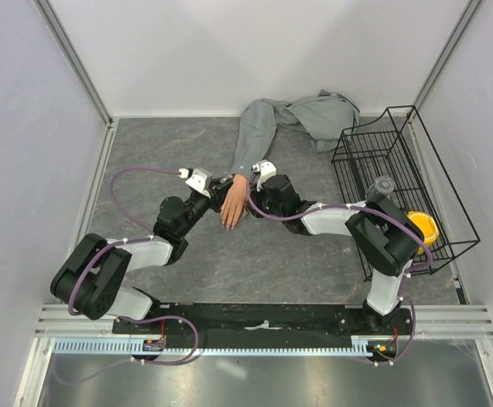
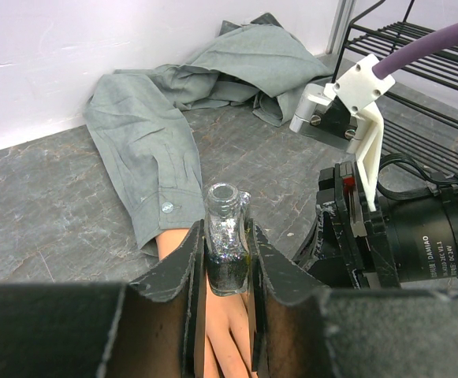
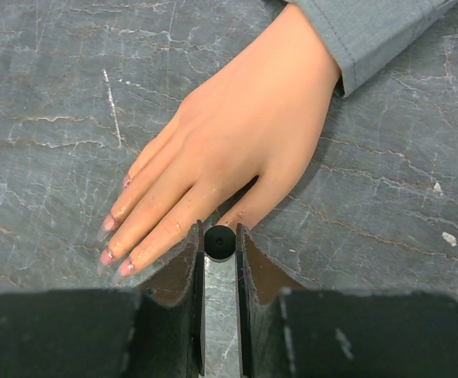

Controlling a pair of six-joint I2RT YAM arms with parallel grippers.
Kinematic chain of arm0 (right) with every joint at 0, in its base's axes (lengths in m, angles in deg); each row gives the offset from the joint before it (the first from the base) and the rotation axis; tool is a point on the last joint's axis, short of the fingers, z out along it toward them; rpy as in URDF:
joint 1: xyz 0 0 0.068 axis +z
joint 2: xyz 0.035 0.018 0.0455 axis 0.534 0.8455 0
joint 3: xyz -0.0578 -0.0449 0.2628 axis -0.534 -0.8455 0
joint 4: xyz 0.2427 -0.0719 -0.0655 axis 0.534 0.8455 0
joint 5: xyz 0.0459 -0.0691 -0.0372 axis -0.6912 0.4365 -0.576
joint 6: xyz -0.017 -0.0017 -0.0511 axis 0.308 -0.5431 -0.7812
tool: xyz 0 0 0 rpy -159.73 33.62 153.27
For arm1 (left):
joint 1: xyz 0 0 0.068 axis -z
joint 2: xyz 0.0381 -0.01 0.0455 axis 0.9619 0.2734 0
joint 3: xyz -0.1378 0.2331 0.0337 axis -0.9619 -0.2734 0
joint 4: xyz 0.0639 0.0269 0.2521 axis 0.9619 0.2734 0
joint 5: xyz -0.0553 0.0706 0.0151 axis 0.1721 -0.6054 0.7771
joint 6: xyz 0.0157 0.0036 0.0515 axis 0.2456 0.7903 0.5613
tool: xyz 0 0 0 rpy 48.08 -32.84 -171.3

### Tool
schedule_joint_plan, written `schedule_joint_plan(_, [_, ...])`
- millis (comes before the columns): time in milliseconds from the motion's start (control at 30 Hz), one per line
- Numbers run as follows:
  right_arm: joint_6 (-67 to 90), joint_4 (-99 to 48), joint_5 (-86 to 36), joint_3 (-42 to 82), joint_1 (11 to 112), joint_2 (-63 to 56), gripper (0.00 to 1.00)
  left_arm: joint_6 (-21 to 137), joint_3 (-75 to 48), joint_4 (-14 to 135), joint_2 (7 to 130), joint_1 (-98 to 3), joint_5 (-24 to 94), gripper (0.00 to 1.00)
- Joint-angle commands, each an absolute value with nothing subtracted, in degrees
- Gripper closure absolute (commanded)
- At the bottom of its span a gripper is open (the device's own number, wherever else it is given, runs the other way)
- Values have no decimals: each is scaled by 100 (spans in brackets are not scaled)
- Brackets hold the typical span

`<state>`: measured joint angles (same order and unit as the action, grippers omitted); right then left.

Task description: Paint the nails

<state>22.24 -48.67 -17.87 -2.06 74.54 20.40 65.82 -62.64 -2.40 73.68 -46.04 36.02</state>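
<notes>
Hovering over the peach plastic mannequin hand (image 3: pixel 236 134), left gripper (image 2: pixel 225 238) clamps the uncapped small glass bottle (image 2: pixel 225 206), right gripper (image 3: pixel 219 233) pinches the black round brush cap (image 3: pixel 220 243); tiny pinkish nails (image 3: pixel 109 224) seemingly unpainted

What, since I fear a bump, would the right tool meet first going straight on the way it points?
Probably the mannequin hand, near its thumb, lying just ahead of the right tool and the black cap it pinches; depth is hard to judge.
</notes>
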Motion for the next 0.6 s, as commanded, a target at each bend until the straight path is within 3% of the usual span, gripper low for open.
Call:
schedule_joint_plan(0, [2347, -5212, -1969, -5, 7525, 2088, 100, 6795, -6183, -509, 7370, -4583, 3586, 98])
schedule_joint_plan(300, [2487, -5168, -2004, -189, 7543, 1895, 100, 6795, -6174, -509, 7370, -4592, 3585, 98])
schedule_joint_plan(567, [2329, -4378, -1494, -576, 7552, 499, 100, 6488, -5990, -80, 7213, -4592, 3936, 98])
